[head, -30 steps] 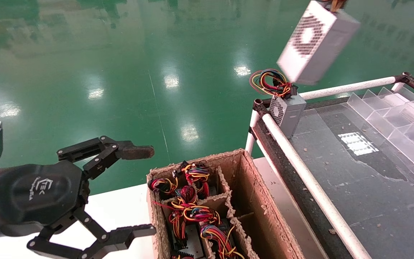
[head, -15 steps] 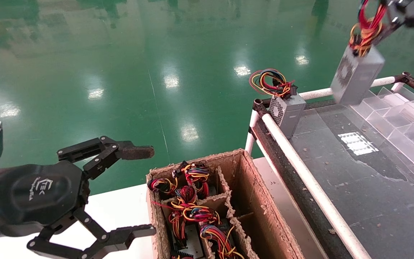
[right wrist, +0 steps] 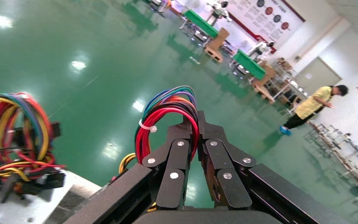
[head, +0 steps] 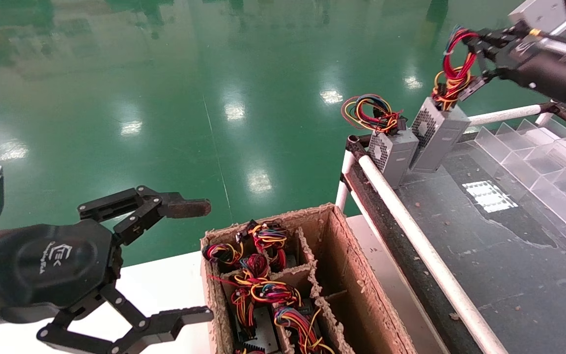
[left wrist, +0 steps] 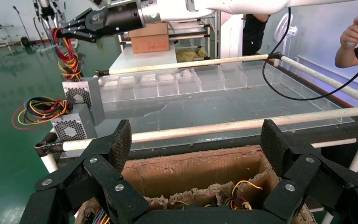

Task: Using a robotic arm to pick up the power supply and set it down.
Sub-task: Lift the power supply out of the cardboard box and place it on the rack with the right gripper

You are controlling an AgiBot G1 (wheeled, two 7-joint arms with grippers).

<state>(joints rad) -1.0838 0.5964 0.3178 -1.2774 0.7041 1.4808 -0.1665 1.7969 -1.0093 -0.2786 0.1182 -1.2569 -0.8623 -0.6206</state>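
The left gripper (head: 184,260) sits parked to the left of the cardboard box (head: 342,275), over the white tabletop (head: 165,290). Its black octagonal palm carries a white logo whose letters are too small to read. Its two linked fingers are spread wide and hold nothing; the upper one ends in a brownish pad.

The cardboard box has torn dividers, and its left compartments hold units with short many-coloured wire bunches (head: 263,290); the right compartments show bare cardboard.

Beyond the box's far right corner, on the dark conveyor surface (head: 509,246) behind a white rail (head: 425,255), stands a grey box (head: 392,156) with a wide blue-yellow-red wire loop on top. Touching its right side, tilted and with its lower end on the conveyor surface, is the power supply (head: 438,135), vent face toward the grey box.

The right gripper (head: 469,42), up to the right of the cardboard box, has its fingers (right wrist: 214,154) clenched on the power supply's tall red wire loop (right wrist: 168,116). Clear plastic dividers (head: 543,162) line the conveyor's far side.
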